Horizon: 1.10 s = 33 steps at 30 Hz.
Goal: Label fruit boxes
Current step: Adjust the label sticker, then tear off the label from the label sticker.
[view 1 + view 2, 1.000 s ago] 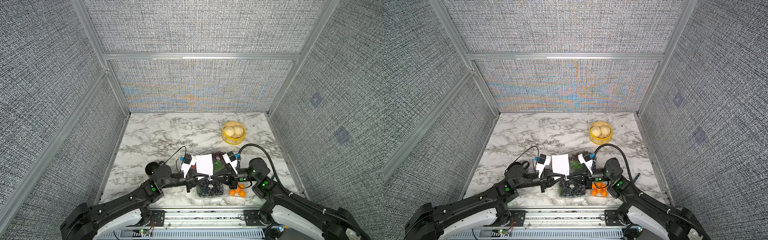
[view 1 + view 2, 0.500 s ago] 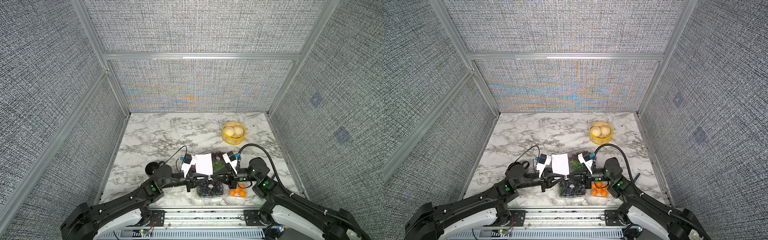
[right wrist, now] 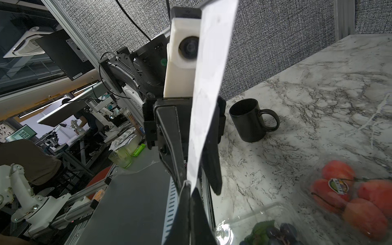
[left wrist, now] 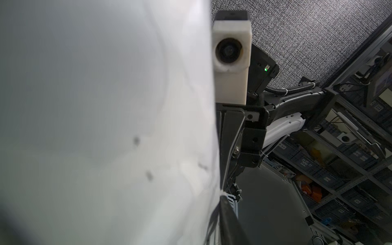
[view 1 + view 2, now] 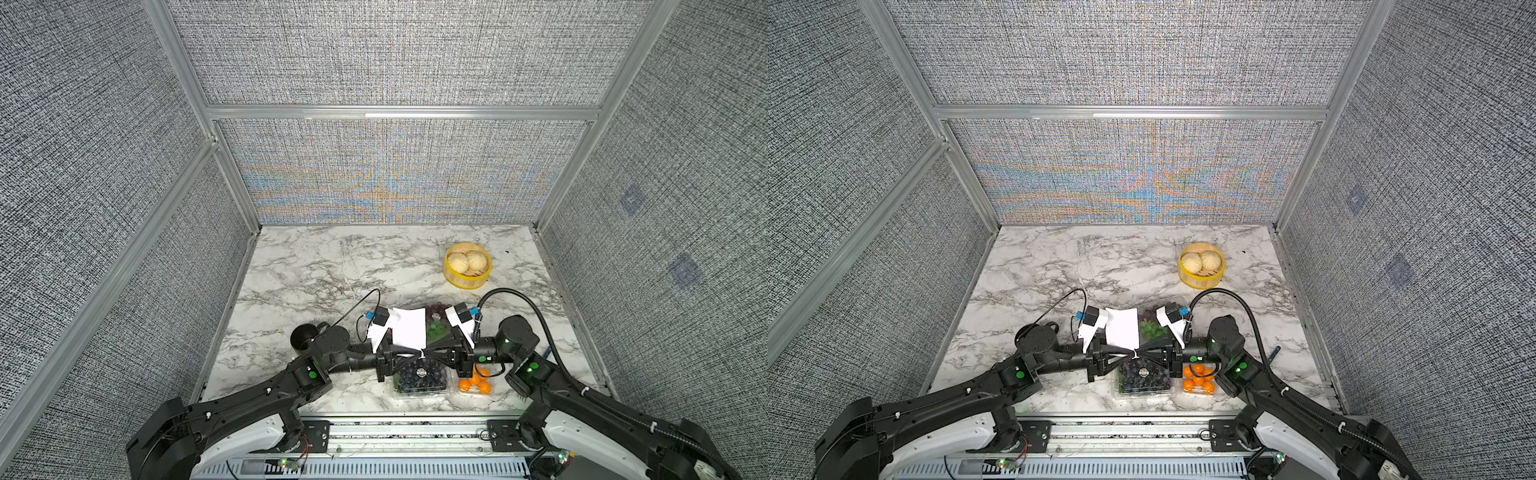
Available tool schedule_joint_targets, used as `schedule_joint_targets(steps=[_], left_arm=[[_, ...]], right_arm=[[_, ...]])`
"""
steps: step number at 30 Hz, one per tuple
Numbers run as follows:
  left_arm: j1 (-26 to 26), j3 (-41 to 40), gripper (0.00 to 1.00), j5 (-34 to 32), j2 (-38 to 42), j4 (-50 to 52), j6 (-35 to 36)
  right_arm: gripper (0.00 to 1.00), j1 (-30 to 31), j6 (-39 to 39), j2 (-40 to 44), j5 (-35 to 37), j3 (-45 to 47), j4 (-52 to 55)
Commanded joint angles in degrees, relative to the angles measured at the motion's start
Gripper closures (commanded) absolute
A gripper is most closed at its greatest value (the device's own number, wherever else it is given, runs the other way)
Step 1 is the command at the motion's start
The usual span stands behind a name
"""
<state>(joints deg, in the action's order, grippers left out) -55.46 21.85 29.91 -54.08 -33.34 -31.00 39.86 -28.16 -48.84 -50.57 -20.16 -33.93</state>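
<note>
Both grippers meet tip to tip above the clear box of dark grapes (image 5: pixel 422 376), which has a round sticker on its lid. My right gripper (image 5: pixel 426 354) (image 3: pixel 188 188) is shut on the lower corner of the white sticker sheet (image 5: pixel 409 330) (image 3: pixel 209 84), which stands upright. My left gripper (image 5: pixel 417 354) is open, its fingers (image 3: pixel 169 137) apart on either side of the sheet. That sheet (image 4: pixel 106 127) fills the left half of the left wrist view. The box of oranges (image 5: pixel 473 380) lies under the right wrist. The purple and green grapes box (image 5: pixel 436 322) is behind. The red fruit box (image 3: pixel 343 191) carries a sticker.
A black mug (image 5: pixel 303 336) (image 3: pixel 250 121) stands left of the left arm. A yellow bamboo steamer (image 5: pixel 466 280) with buns sits at the back right. The boxes lie close to the marble table's front edge (image 5: pixel 374 409). Grey walls enclose three sides.
The left gripper's jaws have come apart round the sheet. The right gripper keeps its hold, and arms and sheet stay where they were.
</note>
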Motion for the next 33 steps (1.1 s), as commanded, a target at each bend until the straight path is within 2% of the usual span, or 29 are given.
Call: schedule_joint_targets(steps=[1,15,19,27,33], left_arm=[[-0.03,-0.21,0.72,-1.41,0.91,-0.79,0.77],[-0.01,0.37,0.72,-0.03,-1.92,-2.77,0.43],[-0.04,0.29,0.8,0.03,-1.93,-2.96,0.28],[-0.03,-0.85,0.6,-2.69,3.46,0.88,1.16],[0.02,-1.2,0.57,-6.59,8.32,5.72,2.52]], right_arm=[[1.0,0.05,1.0,0.75,0.16,-0.27,0.8],[1.0,0.05,-0.58,-1.72,-2.28,-0.43,-2.46],[1.0,0.05,-0.23,-1.45,-1.99,-0.4,-1.85],[1.0,0.04,0.48,-0.15,-1.19,-0.44,-0.03],[1.0,0.05,0.4,0.0,-1.54,-0.58,0.0]])
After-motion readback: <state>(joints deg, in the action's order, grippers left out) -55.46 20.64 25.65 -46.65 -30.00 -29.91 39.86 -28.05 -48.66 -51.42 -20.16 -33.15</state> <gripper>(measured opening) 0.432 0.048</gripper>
